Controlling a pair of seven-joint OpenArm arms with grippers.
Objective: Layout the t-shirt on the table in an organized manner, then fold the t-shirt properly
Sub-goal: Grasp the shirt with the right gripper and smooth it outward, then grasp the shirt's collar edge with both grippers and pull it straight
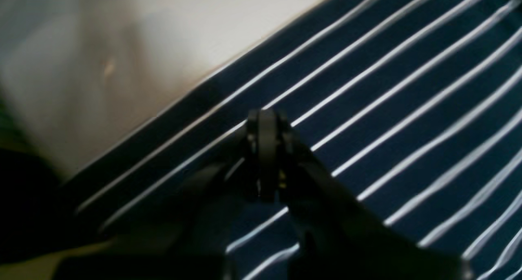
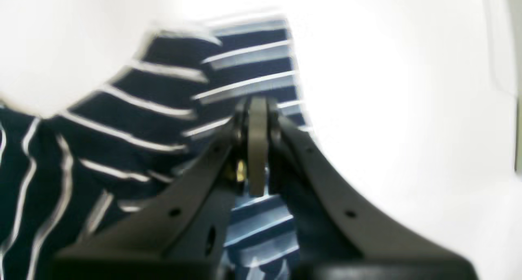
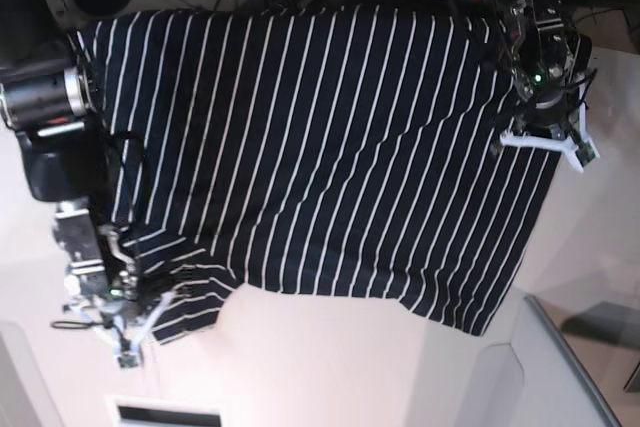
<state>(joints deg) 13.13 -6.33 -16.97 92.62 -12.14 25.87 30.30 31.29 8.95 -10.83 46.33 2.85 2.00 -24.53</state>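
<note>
Our left gripper (image 1: 265, 157) and right gripper (image 2: 257, 145) are shut but empty over the dark navy, white-striped cotton t-shirt (image 3: 330, 147), spread beneath them across the off-white tabletop (image 3: 330, 357); uneven pulling could bunch it.

Striped t-shirt (image 3: 330, 147) spread flat across the table (image 3: 330, 367), an arm at either side edge.

No text, label, brand or number can be read anywhere.
</note>
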